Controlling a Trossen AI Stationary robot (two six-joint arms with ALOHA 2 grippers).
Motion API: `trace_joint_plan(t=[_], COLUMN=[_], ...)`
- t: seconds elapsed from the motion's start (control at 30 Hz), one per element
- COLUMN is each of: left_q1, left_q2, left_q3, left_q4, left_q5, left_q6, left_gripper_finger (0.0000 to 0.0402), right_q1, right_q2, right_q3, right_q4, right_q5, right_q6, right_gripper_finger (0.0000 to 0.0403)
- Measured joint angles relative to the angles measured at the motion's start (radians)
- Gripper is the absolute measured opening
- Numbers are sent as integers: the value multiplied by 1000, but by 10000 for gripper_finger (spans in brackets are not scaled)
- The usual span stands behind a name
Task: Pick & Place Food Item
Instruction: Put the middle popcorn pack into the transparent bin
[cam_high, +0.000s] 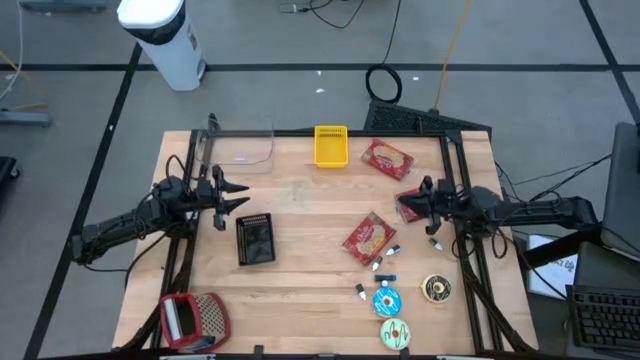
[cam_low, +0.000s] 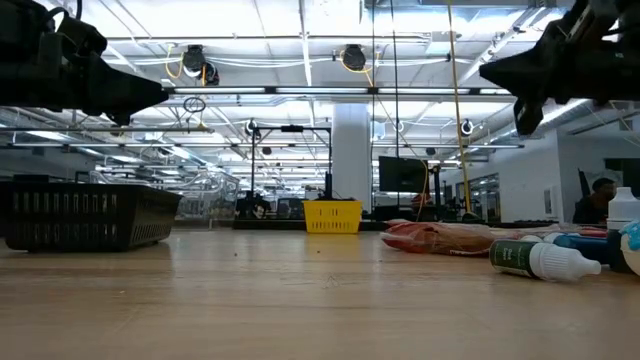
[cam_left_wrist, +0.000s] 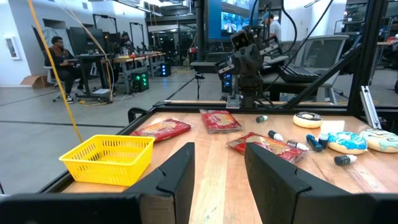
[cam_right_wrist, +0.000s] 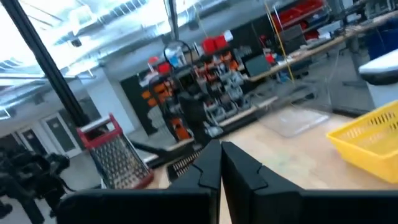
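Three red snack packets lie flat on the table: one near the far edge (cam_high: 390, 158), one in the middle (cam_high: 369, 239), and one (cam_high: 405, 210) under my right gripper (cam_high: 410, 197). That gripper is shut (cam_right_wrist: 221, 152), points toward the table's left and hangs above the packet without touching it. My left gripper (cam_high: 240, 196) is open (cam_left_wrist: 219, 155), raised at the table's left side and pointing toward the right arm. Three doughnuts (cam_high: 387, 300) rest near the near right corner. A yellow basket (cam_high: 331, 146) stands at the far edge.
A black basket (cam_high: 256, 240) sits just in front of my left gripper. A clear lidded tray (cam_high: 240, 150) lies at the far left, and a red grater (cam_high: 195, 318) at the near left corner. Small bottles and markers (cam_high: 388, 255) are scattered among the doughnuts. Bare wood shows mid-table (cam_high: 305, 205).
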Motion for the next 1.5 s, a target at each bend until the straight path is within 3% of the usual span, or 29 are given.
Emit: trace_joint_plan(t=[0.13,0.23,0.33,0.5,0.63,0.73,0.83,0.93,1.07,1.3,1.5], left_q1=[0,0,0,0,0,0,0,0,0,0,0], left_q2=[0,0,0,0,0,0,0,0,0,0,0], left_q3=[0,0,0,0,0,0,0,0,0,0,0], left_q4=[0,0,0,0,0,0,2,6,6,7,7], left_q5=[0,0,0,0,0,0,0,0,0,0,0], left_q6=[0,0,0,0,0,0,0,0,0,0,0], left_gripper_finger=[143,143,143,143,143,143,143,143,143,143,143], right_q1=[-4,-4,0,36,53,56,46,21,-48,-211,-329], right_q2=[0,6,41,164,291,379,452,535,629,723,766], right_q3=[0,0,0,17,78,189,349,506,660,688,675], right_q4=[52,105,184,336,297,145,-183,-559,-935,-1289,-1469], right_q5=[96,183,183,126,164,185,241,327,395,387,387], right_q6=[-64,-12,16,1,2,3,23,81,196,366,468], right_gripper_finger=[4,6,22,96,175,223,250,257,248,227,220])
